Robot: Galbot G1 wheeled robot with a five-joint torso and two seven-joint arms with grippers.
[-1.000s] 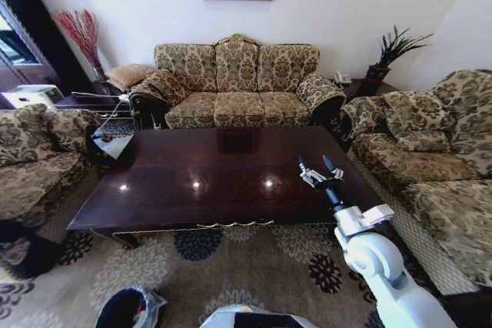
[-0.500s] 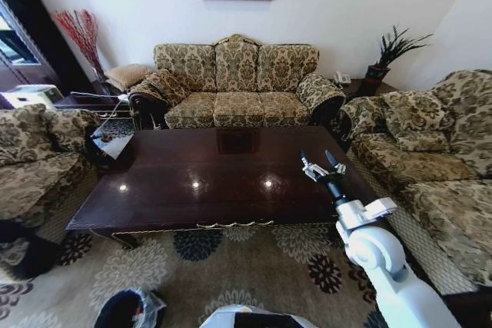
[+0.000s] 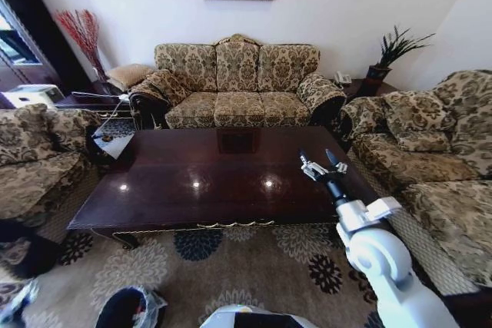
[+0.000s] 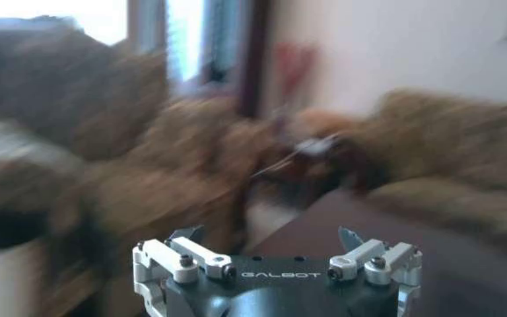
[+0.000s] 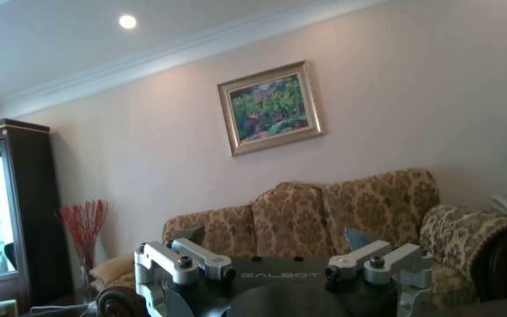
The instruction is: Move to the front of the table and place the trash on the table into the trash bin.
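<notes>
The table [image 3: 192, 155] of dark glossy wood stands in front of me, its top showing bright light reflections. The trash is out of view. Down at my lower left, on the carpet, sits the black trash bin [image 3: 123, 309] with a white liner. My right gripper [image 3: 321, 162] hangs open over the table's right part, with nothing between its fingers; the right wrist view shows it [image 5: 273, 236] pointed at the far sofa. In the blurred left wrist view, my left gripper [image 4: 267, 234] is open and bare, with a table corner [image 4: 395, 224] beyond it.
Patterned sofas ring the table: one at the back [image 3: 237, 86], one on the right [image 3: 430, 151], an armchair on the left [image 3: 34, 159]. A white sheet [image 3: 111, 144] lies by the table's far left corner. Patterned carpet [image 3: 254, 266] lies between me and the table.
A pale part of the left arm has come into the lower left edge of the head view. The right gripper has drifted slightly right. The table has not moved.
</notes>
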